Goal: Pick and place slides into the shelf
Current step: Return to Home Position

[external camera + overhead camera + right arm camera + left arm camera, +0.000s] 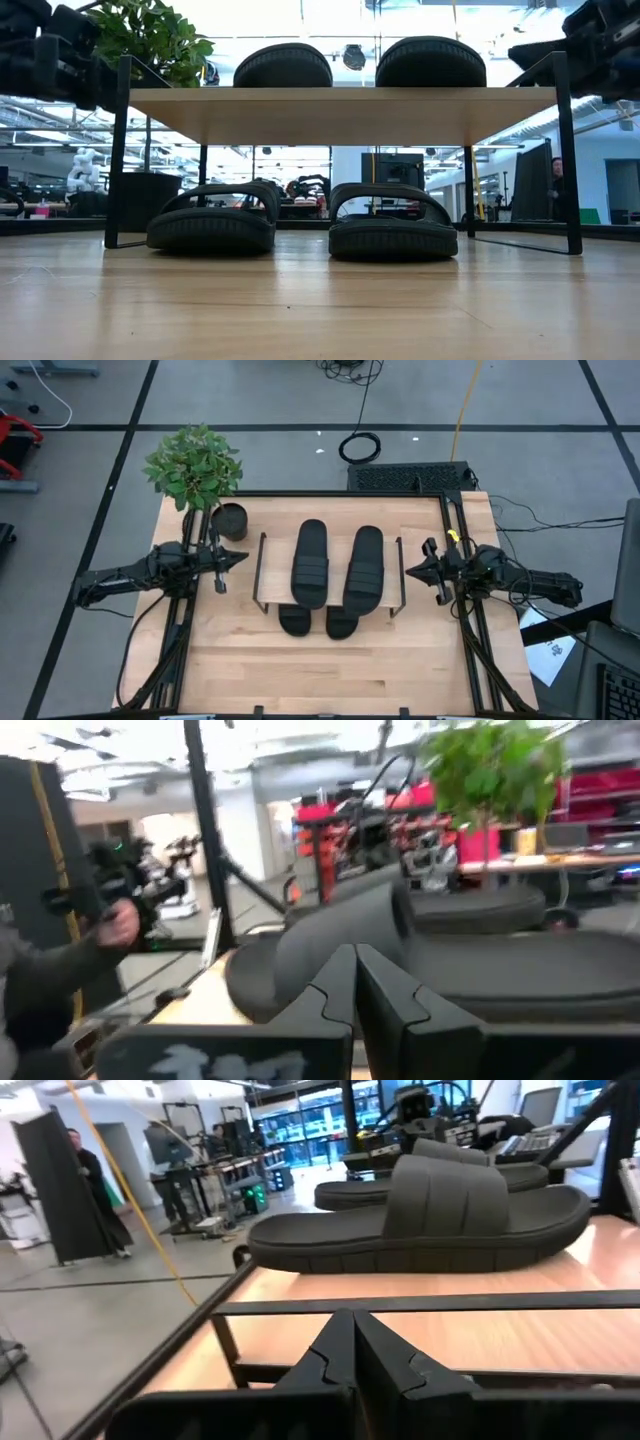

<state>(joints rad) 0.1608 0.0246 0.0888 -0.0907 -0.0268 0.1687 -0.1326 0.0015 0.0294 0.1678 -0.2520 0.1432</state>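
The slides [311, 563] look light, rubbery, flexible; pinch the ribbed strap. Mid-frame, left gripper [238, 557] and right gripper [413, 570] flank the shelf [338, 545], fingers pressed together, holding nothing.

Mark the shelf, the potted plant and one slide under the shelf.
shelf [340, 115], low view, front edge of its wooden board.
potted plant [193, 465], high view, its leaves.
slide under the shelf [210, 230], low view, sole of the one at picture's left.
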